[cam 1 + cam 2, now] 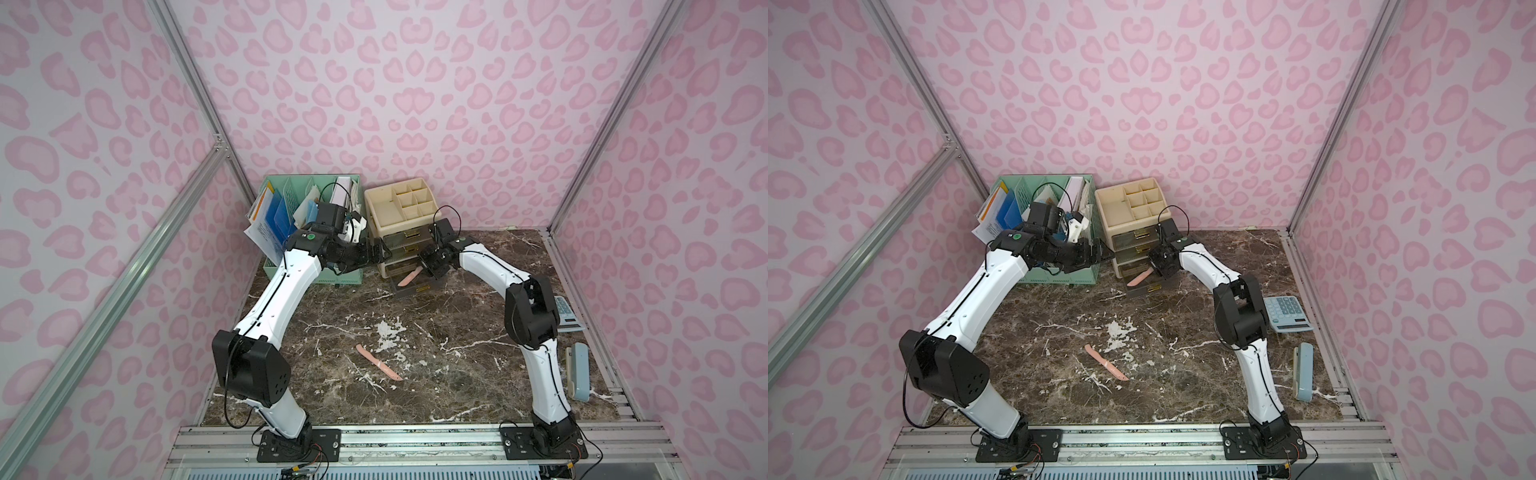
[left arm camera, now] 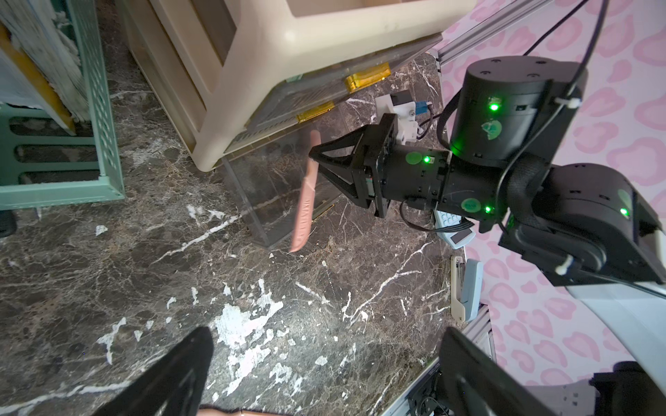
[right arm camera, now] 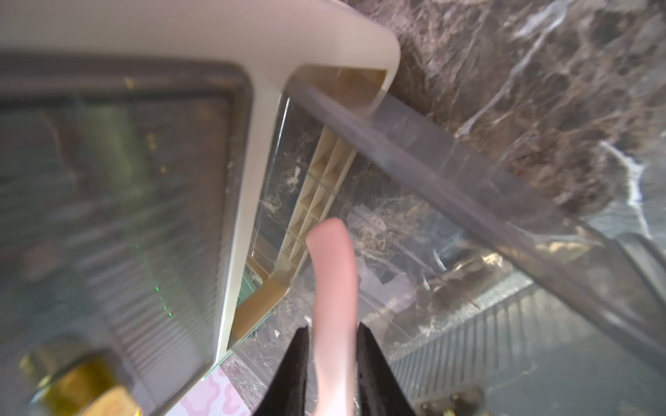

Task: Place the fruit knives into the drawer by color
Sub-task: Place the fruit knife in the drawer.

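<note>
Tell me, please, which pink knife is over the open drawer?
The pink knife at the right hand, above the bottom drawer; the other knife lies on the table.

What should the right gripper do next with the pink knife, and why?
Probably open the right gripper wide and let the pink knife drop: it hangs over the open drawer, and a second pink knife waits on the table.

the near knife (image 1: 379, 362) and far knife (image 1: 409, 277) are pink; the table (image 1: 457, 386) is dark brown marble, white-veined; the drawer unit (image 1: 384, 216) cream; walls (image 1: 415, 104) pink leopard-spotted.
</note>
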